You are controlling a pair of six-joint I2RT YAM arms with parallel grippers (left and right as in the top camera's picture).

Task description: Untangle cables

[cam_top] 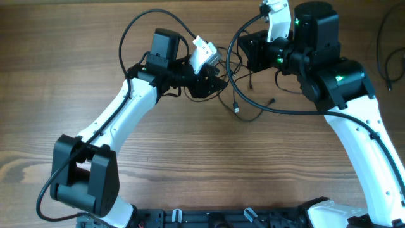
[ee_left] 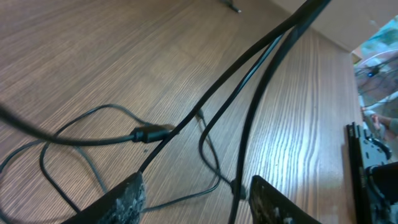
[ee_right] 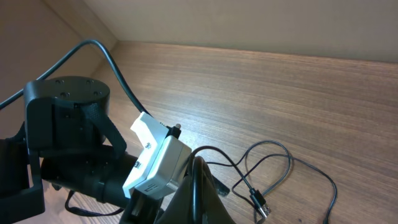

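Nearest me, the left arm (cam_top: 120, 114) rises from its base at 7 o'clock and slants up toward 12, with its wrist turned in to the right. The right arm (cam_top: 361, 126) climbs from 5 o'clock, bends over near 2 o'clock and points its wrist back left. The two wrists face each other across the middle of the table (cam_top: 76, 38). Small green lights glow on the right arm's joints.

The left tool (ee_left: 196, 205) is held at a slant well above the wood with its two pads standing apart. Thin wire lies on the table in the gap, and I cannot see either pad pressing it. The right tool (ee_right: 198, 186) shows in its own camera as one dark wedge, fingers pinched together, with a thin wire coming out at the tip. From the left wrist, two strands run taut and clear of the wood toward 1 o'clock, so I read the right tool as gripping the cables (cam_top: 252, 90).

The cables sprawl between the two tools, around 12 to 1 o'clock of centre. They loop toward me, and one plug (cam_top: 236, 109) lies free on the wood.

The white camera block (ee_right: 155, 162) on the left wrist carries small dark marks I cannot read. From above, the fingers of both tools are hard to pick out against the dark wrists. Farther out at 3 o'clock, another black loop (cam_top: 387, 44) is cut off by the edge.
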